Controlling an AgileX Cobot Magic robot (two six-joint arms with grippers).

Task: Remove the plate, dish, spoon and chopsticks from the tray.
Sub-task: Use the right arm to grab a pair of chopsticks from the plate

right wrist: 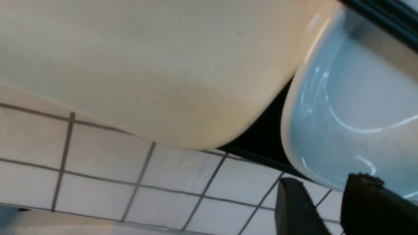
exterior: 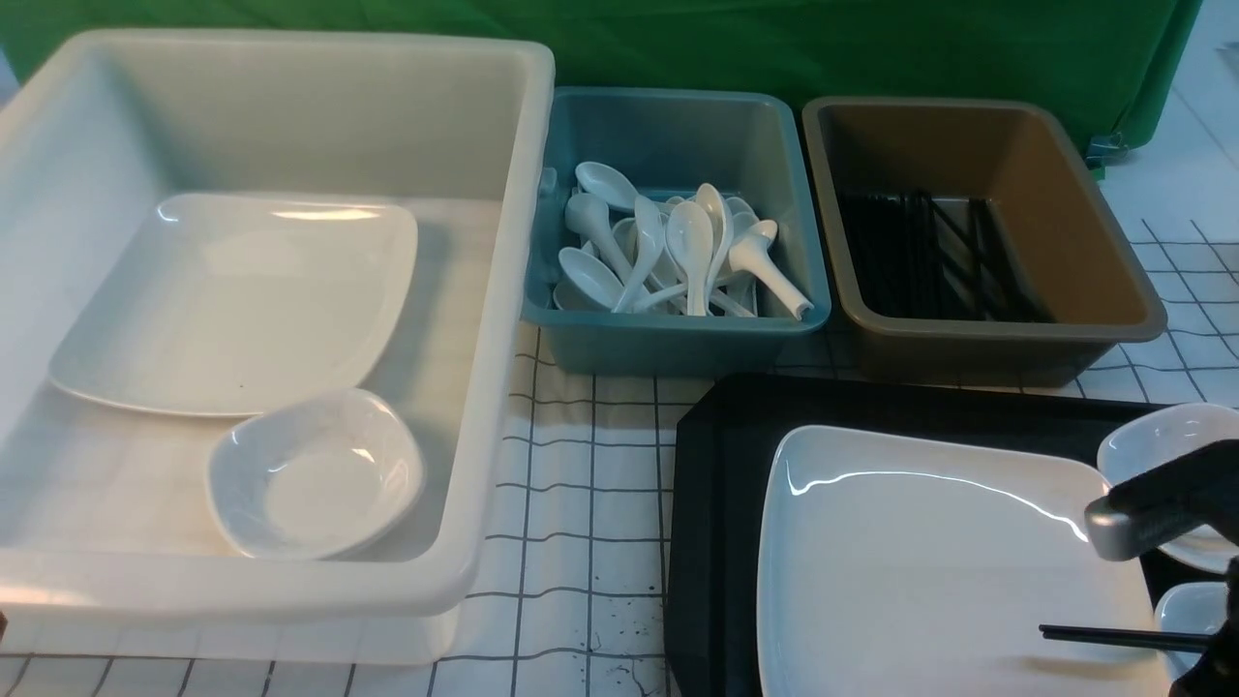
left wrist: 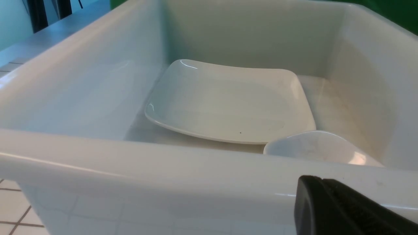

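- Chopsticks [exterior: 1113,636], lower right of frame, are looking light, stiff, slippery; you're wanting mid-length imo
- right gripper [right wrist: 326,182] is sitting open
- left gripper [left wrist: 315,182]: shut

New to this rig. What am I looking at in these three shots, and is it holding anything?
It is a two-armed robot. The front view looks forward from between the arms; the other two come from cameras on its left and right wrists.

On the robot's right is a black tray with a big white plate, two smaller white dishes and black chopsticks. Beyond it stand a blue-green tub of white spoons and a brown tub of black sticks. At left, a white bin holds another plate and a bowl.

The right pincer is open, the left looks shut; I see neither holding anything.
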